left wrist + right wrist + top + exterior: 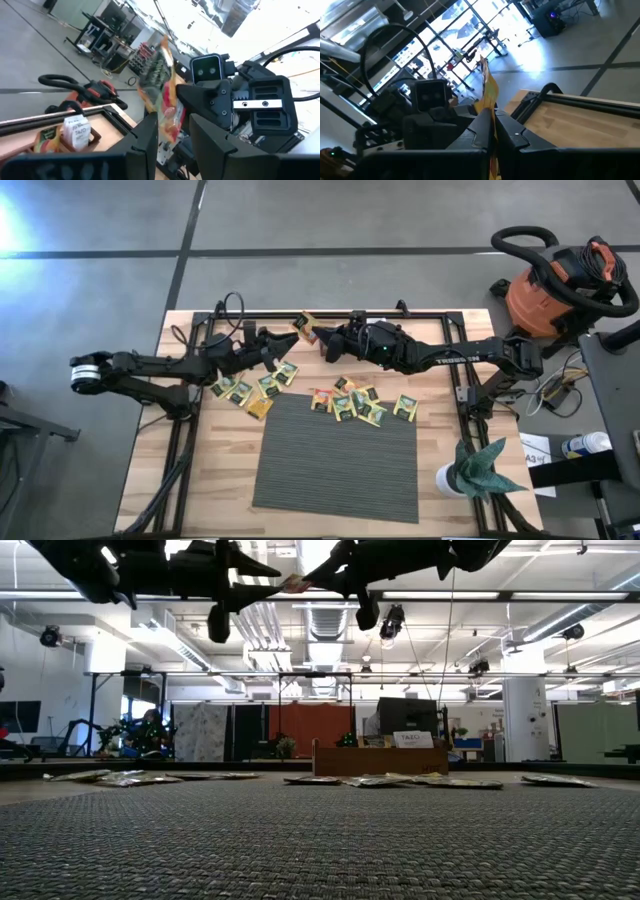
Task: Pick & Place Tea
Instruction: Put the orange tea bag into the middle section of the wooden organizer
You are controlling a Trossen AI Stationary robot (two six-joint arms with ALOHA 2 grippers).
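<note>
In the overhead view a grey ribbed mat (337, 450) fills the lower centre of the wooden table (205, 480), and just above its top edge loose tea sachets (345, 402) lie scattered in a band, one cluster left of centre and another at centre, mostly yellow-green with a few orange. Above that band, in the upper centre of the frame, the two arms meet over the table's far edge. The right gripper (318, 336) reaches in from the right with its fingers pressed together on one orange sachet (303, 326), which stands edge-up from between the fingertips in the right wrist view (487, 95). The left gripper (278, 343) comes in from the left, just beside and facing the right one; in its wrist view its two dark fingers (148, 135) stand apart on either side of the same sachet (162, 92), and whether they touch it cannot be told. Along the right arm white lettering shows but is too small to read. Farther off, in the upper right corner, an orange and black shop vacuum (560, 280) stands on the floor. In the low view a white packet in the wooden box on the table reads "TAZO" (411, 739).
</note>
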